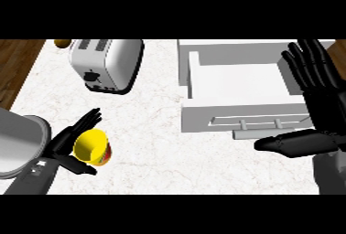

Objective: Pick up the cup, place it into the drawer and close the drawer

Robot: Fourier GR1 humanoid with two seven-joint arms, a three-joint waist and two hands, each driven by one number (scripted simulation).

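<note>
The yellow cup stands on the white counter at the lower left, its mouth facing up and a red-orange patch on its side. My left hand is right at it: straight fingers run along its far left side, the thumb lies under its near side, and the cup sits in the gap between them. The white drawer is pulled open at the upper right, with a bar handle on its front panel. My right hand stays open at the right edge, fingers up, its thumb lying level just below the handle.
A silver toaster stands at the back left. A small brown object lies beside it at the counter's corner. A grey rounded shape fills the lower left edge. Wooden floor shows past the counter's left side.
</note>
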